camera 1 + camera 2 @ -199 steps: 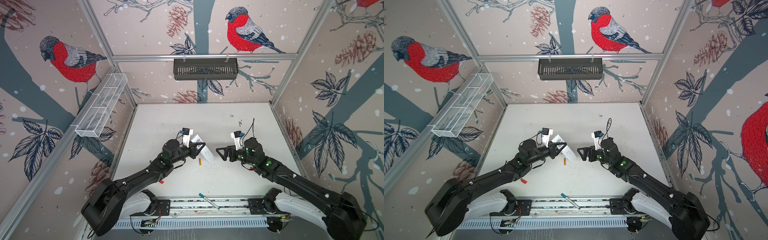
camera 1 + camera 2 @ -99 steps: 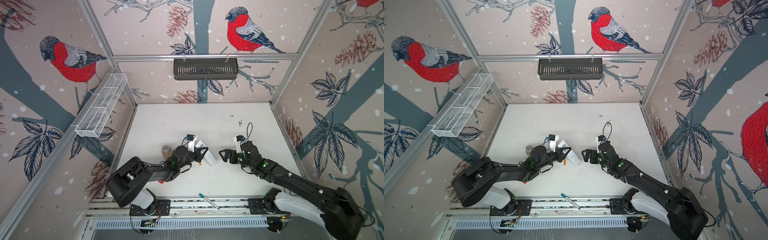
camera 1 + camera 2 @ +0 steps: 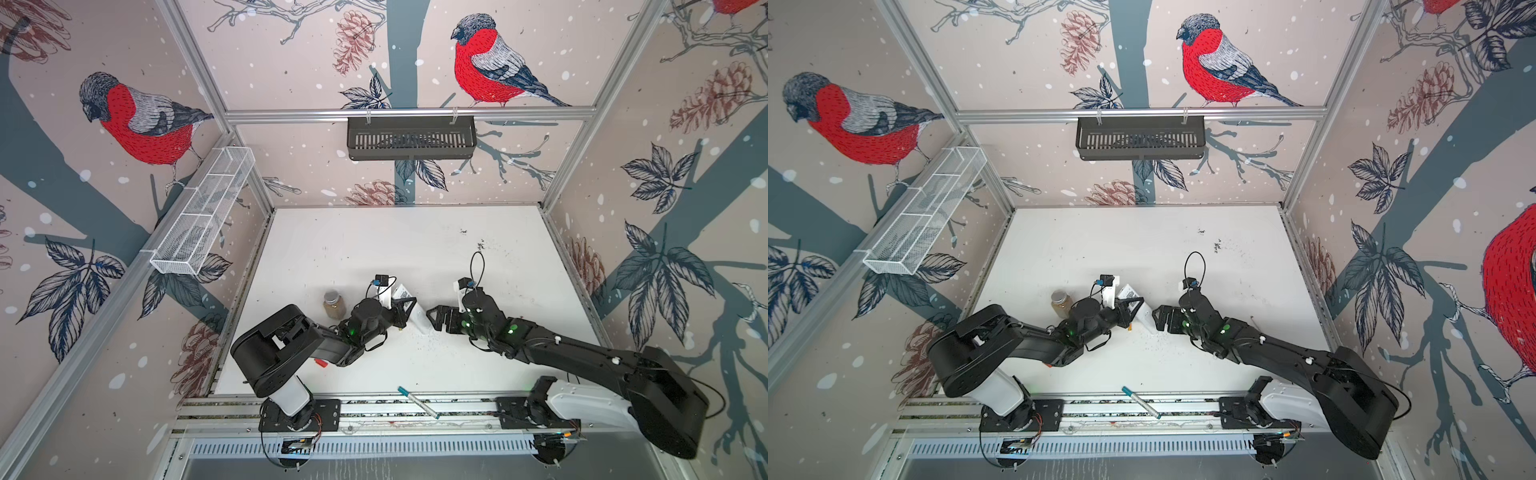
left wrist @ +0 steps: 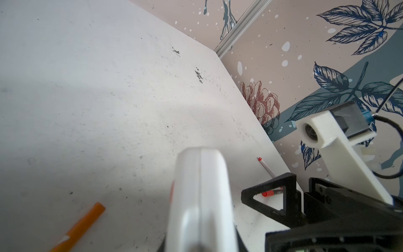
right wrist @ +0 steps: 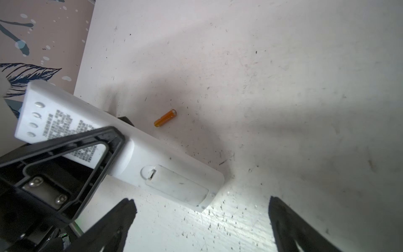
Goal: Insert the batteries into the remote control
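Left of centre in a top view, the left gripper (image 3: pixel 406 309) clamps the white remote (image 3: pixel 420 320) mid-body, an orange battery (image 5: pixel 165 118) lies loose just beside it, and to the right the empty right gripper (image 3: pixel 433 319) gapes near the shut battery cover (image 5: pixel 176 187), where prying could twist the remote free.

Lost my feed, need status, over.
Left gripper shut on remote control, back up, cover closed. Right gripper open beside its end. One battery loose on table. Nothing in the way.
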